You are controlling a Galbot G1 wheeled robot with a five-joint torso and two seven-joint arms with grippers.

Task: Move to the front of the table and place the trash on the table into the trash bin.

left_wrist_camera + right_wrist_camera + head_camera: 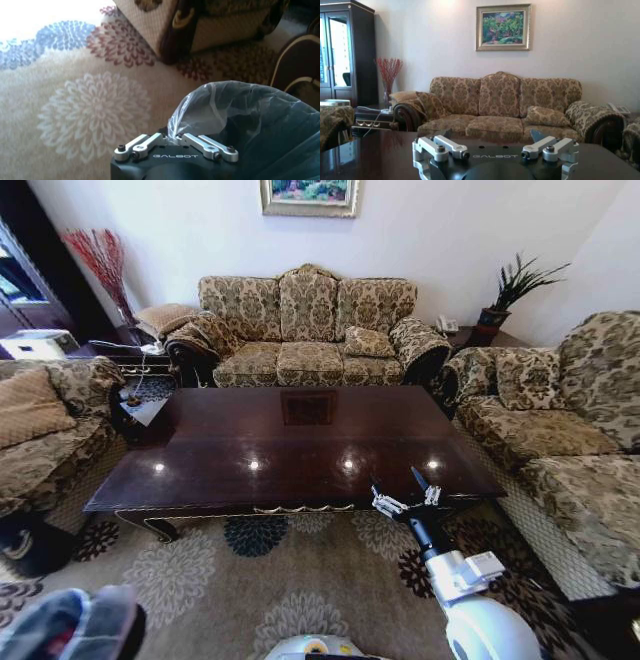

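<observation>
The dark glossy table (290,445) stands in front of me, and its top shows only reflections. The trash is out of view. My right gripper (398,483) hangs open over the table's near right edge, and in the right wrist view the right gripper (491,134) has nothing between its wide-spread fingers. At the lower left is the trash bin (70,625) with its translucent bag. My left gripper (172,137) is shut on a fold of that bag (250,112) at the rim, above the carpet.
A patterned sofa (305,330) stands behind the table, another sofa (560,430) is on the right and an armchair (40,430) on the left. A small side table (140,405) sits at the far left corner. Floral carpet (230,580) lies between me and the table.
</observation>
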